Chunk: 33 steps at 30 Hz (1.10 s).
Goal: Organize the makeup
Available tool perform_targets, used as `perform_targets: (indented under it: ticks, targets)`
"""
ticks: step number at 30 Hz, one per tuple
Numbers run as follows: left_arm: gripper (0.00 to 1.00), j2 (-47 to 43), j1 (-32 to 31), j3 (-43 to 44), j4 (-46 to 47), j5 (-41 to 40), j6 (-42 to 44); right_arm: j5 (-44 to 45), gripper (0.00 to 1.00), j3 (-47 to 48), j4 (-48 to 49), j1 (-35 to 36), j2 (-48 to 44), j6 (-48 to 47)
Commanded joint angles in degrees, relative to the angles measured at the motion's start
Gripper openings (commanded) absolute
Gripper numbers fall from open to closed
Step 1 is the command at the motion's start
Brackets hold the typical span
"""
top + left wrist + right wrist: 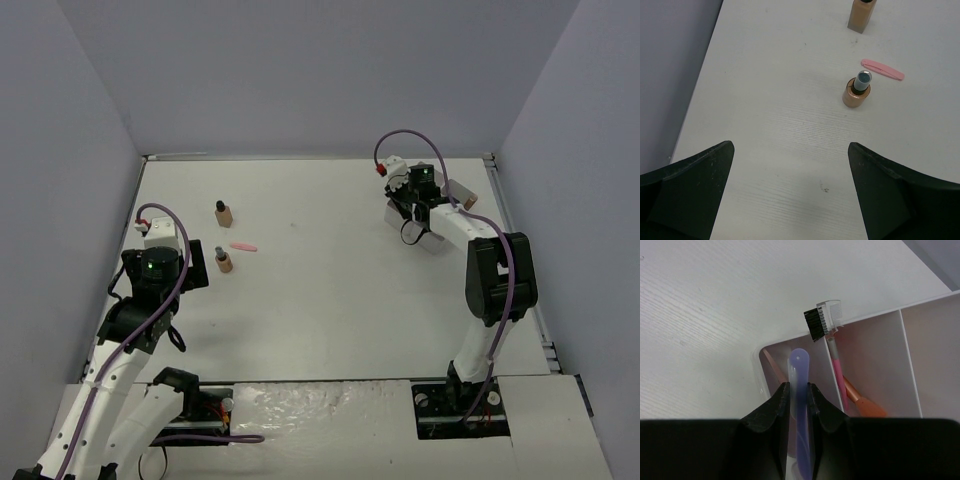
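Makeup sits split across the white table [350,310]: the right gripper [799,392] pinches a thin translucent purple stick [798,365] at a corner compartment of the far-right white divided tray [870,317], which holds a pink-handled brow brush [825,320] and an orange pencil [865,404]. On the left, a tan dark-capped bottle [856,92], a second tan bottle [861,15] and a flat pink stick [882,70] lie beyond the left gripper [790,147], whose jaws are spread wide and empty.
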Motion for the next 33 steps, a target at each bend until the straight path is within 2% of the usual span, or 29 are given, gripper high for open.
perform_targets:
  ticks: [1,2,4,8,15,19,23,27,33]
  targets:
    - [0.97,0.1,0.3,1.3,2.7,-1.0,0.9,1.9,0.16,2.9,1.1,-0.2,-1.7,-0.4]
    - [0.97,0.1,0.3,1.3,2.7,-1.0,0.9,1.9,0.16,2.9,1.1,-0.2,-1.8,-0.4]
    - [0.97,0.0,0.3,1.3,2.7,-0.9,0.9,1.5,0.29,3.2,0.7,0.0,-2.4,-0.1]
    - [0.97,0.1,0.3,1.3,2.8,-0.7,1.0,0.6,0.43,4.1,-0.3,0.5,-4.5,0.8]
    - [0.97,0.7,0.4,1.3,3.0,0.0,0.9,-5.8,0.60,5.6,-0.9,3.2,-11.0,7.1]
    - [0.97,1.0,0.4,1.3,3.0,0.2,1.0,-12.4,0.66,7.0,-1.1,8.3,-11.2,9.1]
    - [0.97,0.9,0.4,1.3,2.9,0.2,0.9,-18.0,0.69,8.9,-1.3,14.9,-7.2,9.6]
    - [0.97,0.6,0.5,1.2,2.8,-0.2,0.5,-18.7,0.70,12.7,-1.2,22.5,-1.0,9.6]
    - [0.97,-1.4,0.4,1.0,2.4,-0.1,-0.9,-18.7,0.71,20.9,1.9,29.7,10.6,9.9]
